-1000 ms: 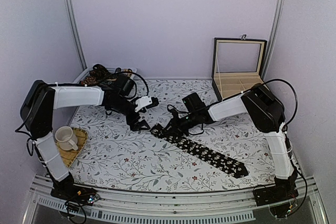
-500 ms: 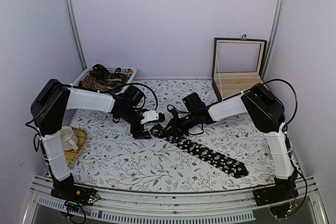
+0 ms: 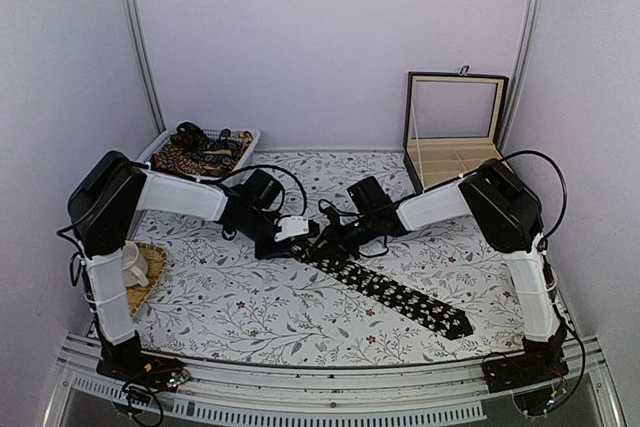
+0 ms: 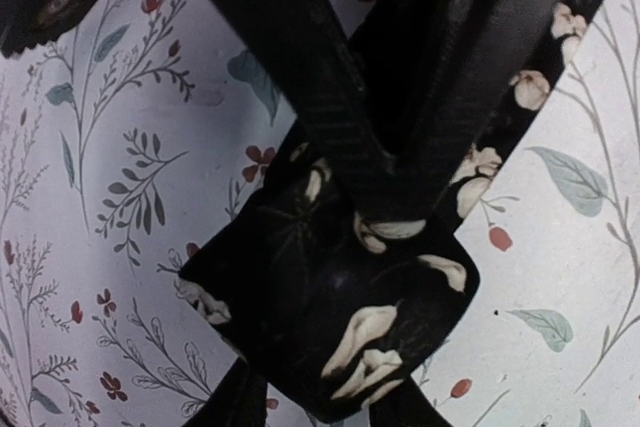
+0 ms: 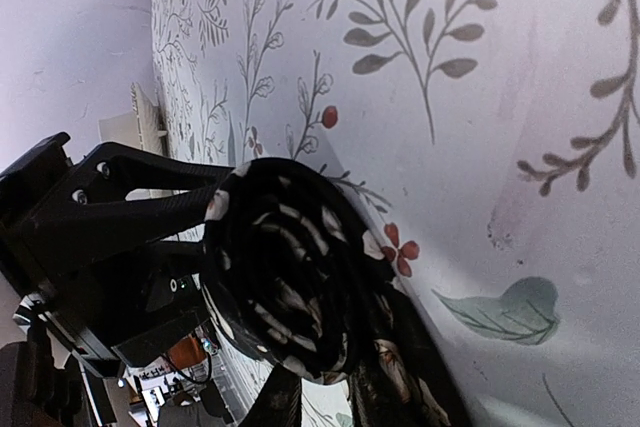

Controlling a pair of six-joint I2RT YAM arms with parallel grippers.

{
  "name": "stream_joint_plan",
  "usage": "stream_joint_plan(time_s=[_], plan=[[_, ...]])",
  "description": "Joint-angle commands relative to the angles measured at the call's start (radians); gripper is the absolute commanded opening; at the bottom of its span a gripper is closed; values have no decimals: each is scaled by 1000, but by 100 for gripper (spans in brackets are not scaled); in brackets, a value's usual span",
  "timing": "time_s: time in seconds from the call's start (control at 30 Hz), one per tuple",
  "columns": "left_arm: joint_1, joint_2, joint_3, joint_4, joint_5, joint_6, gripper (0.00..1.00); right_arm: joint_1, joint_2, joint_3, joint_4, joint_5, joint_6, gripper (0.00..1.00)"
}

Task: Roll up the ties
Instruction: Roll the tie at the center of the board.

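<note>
Top cam: one black pale-flowered fabric necktie (image 3: 400, 292) is laid diagonally on floral table (image 3: 230, 297). Its coiled end is resolved only by R wrist cam, clamped in right gripper (image 3: 332, 243); left gripper (image 3: 300, 232) is partly open.

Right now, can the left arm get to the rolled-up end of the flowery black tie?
Probably yes. The left gripper sits right beside the rolled end of the tie, and nothing lies between them. The right gripper is on the roll's other side.
</note>
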Motion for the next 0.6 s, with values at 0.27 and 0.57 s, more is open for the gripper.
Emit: stream_joint_plan(time_s=[0.27, 0.57], plan=[[-27, 50, 14, 51, -29, -96, 17, -4, 100, -13, -76, 45, -8, 23], [-35, 30, 27, -82, 55, -117, 31, -23, 111, -22, -70, 44, -4, 18]])
